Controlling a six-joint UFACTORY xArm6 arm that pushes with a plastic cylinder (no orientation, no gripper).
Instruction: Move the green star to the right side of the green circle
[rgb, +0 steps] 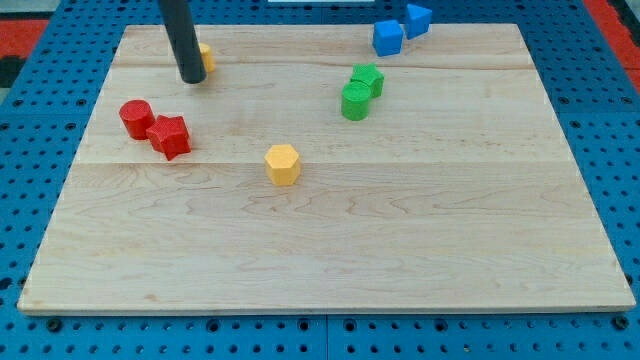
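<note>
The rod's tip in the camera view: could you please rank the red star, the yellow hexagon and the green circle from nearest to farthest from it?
From my tip, near the view's top left:
1. Red star, just below the tip, towards the view's left.
2. Yellow hexagon, near the board's middle, lower and to the view's right.
3. Green circle, farther to the view's right, touching the green star.

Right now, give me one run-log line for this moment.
my tip: view's upper left, by yellow block | green star: touching green circle, above-right | far from tip | task: pending
</note>
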